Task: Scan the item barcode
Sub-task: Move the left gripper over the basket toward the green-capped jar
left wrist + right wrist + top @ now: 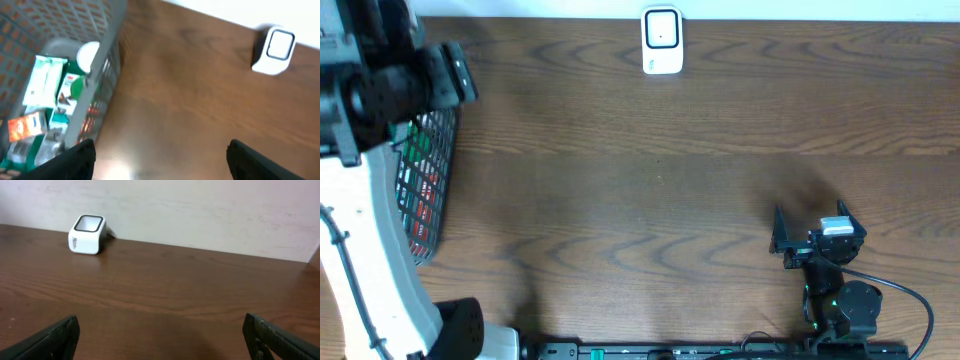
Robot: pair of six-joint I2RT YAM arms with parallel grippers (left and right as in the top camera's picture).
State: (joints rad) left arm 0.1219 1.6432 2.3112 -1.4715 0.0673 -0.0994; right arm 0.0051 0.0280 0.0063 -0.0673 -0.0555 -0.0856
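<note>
Hovering beside the wire basket [97,75] of packaged items [46,82], left gripper [160,160] shows spread, empty jaws; right gripper [160,335] likewise; white scanner [661,40] stands at the surface's [670,200] far edge.

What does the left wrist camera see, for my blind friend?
A grey wire basket full of small packaged items sits on a brown wooden table. A white scanner stands at the far edge, and the open left gripper hangs empty.
</note>
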